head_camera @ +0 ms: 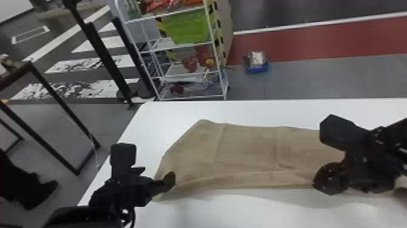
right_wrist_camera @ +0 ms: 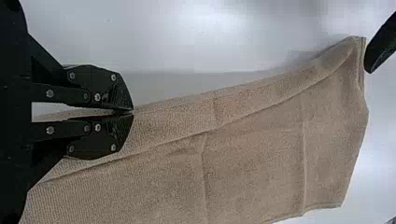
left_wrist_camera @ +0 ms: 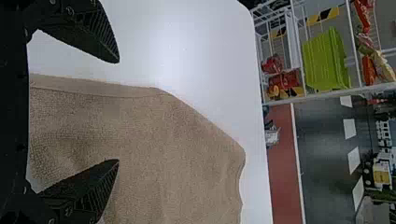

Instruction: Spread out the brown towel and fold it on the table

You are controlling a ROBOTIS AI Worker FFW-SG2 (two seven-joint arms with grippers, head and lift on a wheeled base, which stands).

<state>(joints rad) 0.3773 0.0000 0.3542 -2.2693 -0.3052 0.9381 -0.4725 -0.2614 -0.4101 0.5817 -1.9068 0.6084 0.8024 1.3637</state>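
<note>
The brown towel [head_camera: 248,151] lies spread in a long, wide shape, its front edge raised off the table with a shadow beneath. At its left front corner is my left gripper [head_camera: 170,179]; in the left wrist view this gripper [left_wrist_camera: 117,111] is open, one finger over the cloth [left_wrist_camera: 177,154] and the other beyond its edge. My right gripper [head_camera: 322,183] is at the front edge toward the right. Seen from the right wrist, the right gripper [right_wrist_camera: 133,112] is shut on the edge of the towel [right_wrist_camera: 261,154], fingertips together.
The white table [head_camera: 169,118] extends behind and in front of the towel. Past its far edge stand a wire shelf [head_camera: 184,45] with a green bin [head_camera: 189,27] and, on the floor, a small blue container [head_camera: 257,68]. A dark frame [head_camera: 60,103] is at the left.
</note>
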